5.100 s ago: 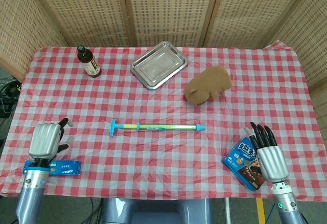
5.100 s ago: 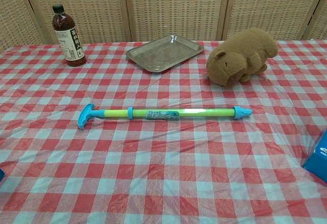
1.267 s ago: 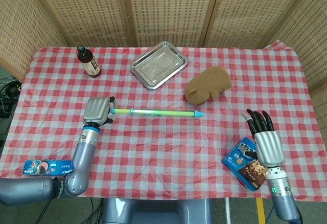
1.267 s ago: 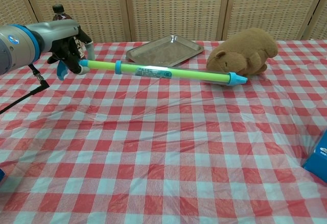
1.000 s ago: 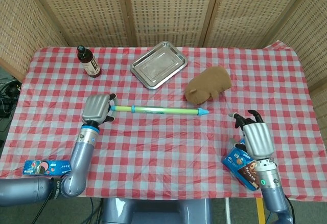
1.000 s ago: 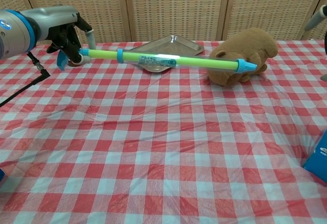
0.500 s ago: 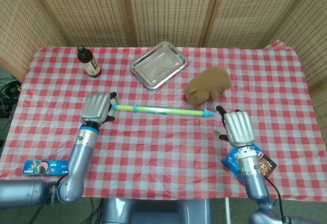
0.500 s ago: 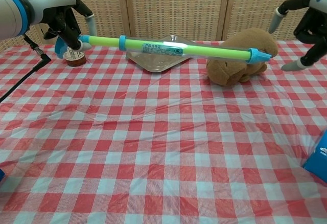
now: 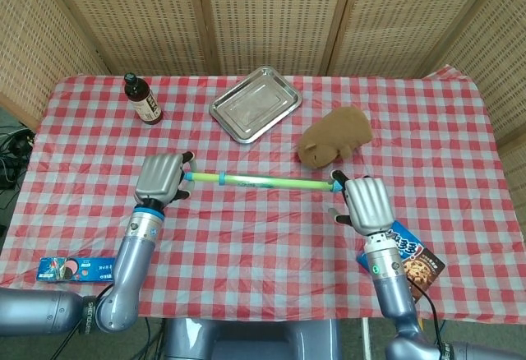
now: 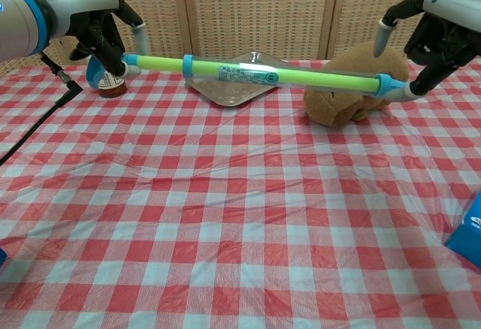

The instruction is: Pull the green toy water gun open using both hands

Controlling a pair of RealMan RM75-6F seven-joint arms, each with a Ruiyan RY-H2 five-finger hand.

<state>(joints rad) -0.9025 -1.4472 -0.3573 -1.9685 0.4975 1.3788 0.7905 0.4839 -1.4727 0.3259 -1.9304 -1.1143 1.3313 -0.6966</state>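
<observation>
The green toy water gun (image 9: pixel 255 181) (image 10: pixel 255 75) is a long green tube with a blue T-handle and a blue nozzle. It is held level above the table. My left hand (image 9: pixel 160 177) (image 10: pixel 101 25) grips the handle end at the left. At the nozzle end is my right hand (image 9: pixel 366 204) (image 10: pixel 440 32), its fingers spread apart. One fingertip (image 10: pixel 409 92) touches the blue tip, but the hand is not closed around the tube.
A brown plush animal (image 9: pixel 335 136) (image 10: pixel 346 107) lies just behind the nozzle. A steel tray (image 9: pixel 255 103) (image 10: pixel 225 92) and a dark bottle (image 9: pixel 143 99) stand further back. A blue cookie pack (image 9: pixel 411 261) (image 10: pixel 470 231) lies front right and an Oreo box (image 9: pixel 74 270) front left.
My left hand picked the gun off the table by its handle and raised it. My right hand left the cookie pack and travelled up to the nozzle end.
</observation>
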